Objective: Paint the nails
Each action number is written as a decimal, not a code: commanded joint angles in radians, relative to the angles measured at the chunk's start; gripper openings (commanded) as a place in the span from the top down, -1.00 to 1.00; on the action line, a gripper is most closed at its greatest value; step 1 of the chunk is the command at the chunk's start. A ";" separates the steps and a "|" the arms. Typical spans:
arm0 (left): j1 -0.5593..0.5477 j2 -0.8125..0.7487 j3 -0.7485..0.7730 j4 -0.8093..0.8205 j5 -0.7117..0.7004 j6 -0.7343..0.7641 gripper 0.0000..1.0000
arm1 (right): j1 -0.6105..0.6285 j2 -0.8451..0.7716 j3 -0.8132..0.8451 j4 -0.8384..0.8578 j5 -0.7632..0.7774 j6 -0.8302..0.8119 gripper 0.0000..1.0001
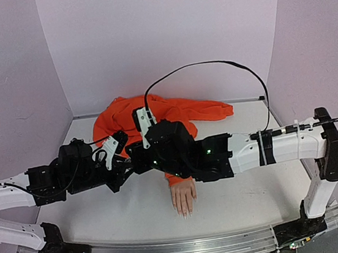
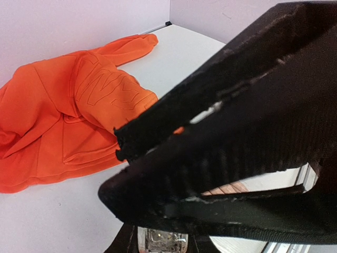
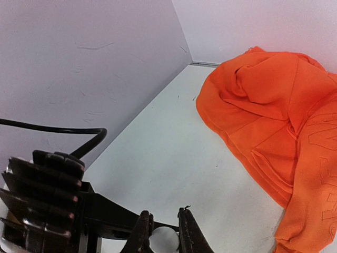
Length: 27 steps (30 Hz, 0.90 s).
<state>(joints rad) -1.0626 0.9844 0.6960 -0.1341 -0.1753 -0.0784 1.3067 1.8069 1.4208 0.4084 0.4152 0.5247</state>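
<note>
Pale nails [image 1: 184, 213], mannequin hand [image 1: 184, 196], orange sleeve [image 1: 174, 178]

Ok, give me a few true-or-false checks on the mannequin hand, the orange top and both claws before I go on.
1. The skin-toned mannequin hand points its fingers toward the arms' bases. True.
2. The crumpled orange fabric sweatshirt is heaped at the white table's near edge. False: its bulk lies at the back, by the wall.
3. The left claw and right claw gape wide open. False: neither is wide open.
4. The tiny fingernails look pale from above. True.
</note>
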 commanded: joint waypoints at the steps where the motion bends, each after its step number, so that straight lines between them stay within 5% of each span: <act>1: 0.012 -0.052 0.039 0.205 -0.034 -0.038 1.00 | 0.060 -0.017 -0.012 -0.068 -0.104 0.027 1.00; 4: 0.012 -0.104 -0.018 0.204 -0.024 -0.064 1.00 | 0.019 -0.071 -0.063 -0.002 -0.242 -0.002 0.93; 12: 0.013 -0.186 -0.091 0.180 0.043 -0.133 1.00 | -0.052 -0.217 -0.121 0.003 -0.518 -0.110 -0.50; 16: 0.015 -0.201 -0.083 0.167 0.159 -0.151 1.00 | -0.157 -0.271 -0.190 0.007 -0.687 -0.111 -0.90; 20: 0.019 -0.198 -0.058 0.166 0.377 -0.157 1.00 | -0.219 -0.316 -0.257 0.055 -0.835 -0.163 -0.97; 27: 0.023 -0.118 0.026 0.169 0.753 -0.177 1.00 | -0.248 -0.312 -0.295 0.268 -1.154 -0.189 -0.56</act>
<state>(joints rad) -1.0451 0.8333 0.6308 -0.0399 0.3145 -0.2363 1.0523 1.5127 1.1152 0.4725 -0.4656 0.3614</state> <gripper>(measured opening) 0.217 0.826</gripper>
